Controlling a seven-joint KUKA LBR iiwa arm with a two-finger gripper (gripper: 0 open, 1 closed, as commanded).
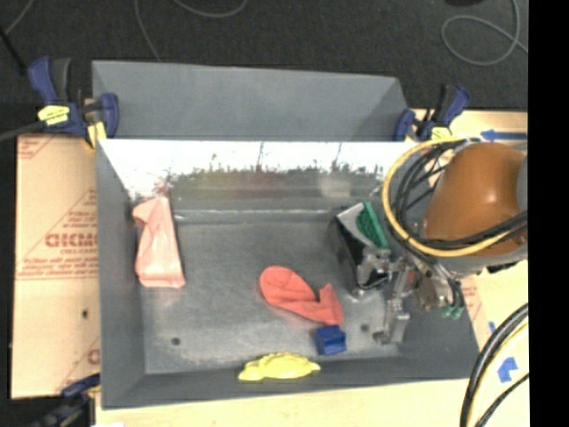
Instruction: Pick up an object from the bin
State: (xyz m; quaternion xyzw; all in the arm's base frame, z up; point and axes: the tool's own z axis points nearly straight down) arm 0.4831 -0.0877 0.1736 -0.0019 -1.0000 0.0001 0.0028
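Observation:
My gripper [378, 302] hangs low over the right side of the bin, open, with nothing between its fingers. Just left of it lies a coral-red soft thing [298, 294], shaped like a limp balloon. A small blue block [330, 339] sits by the front end of that red thing, a short way left of the lower fingertip. Behind the gripper, partly under the arm's cables, lies a green and black object [360, 229].
A pink soft bag-like thing [158, 243] leans at the bin's left wall. A yellow lumpy thing [278, 367] rests at the front wall. The arm's orange cover and cables hang over the right rim.

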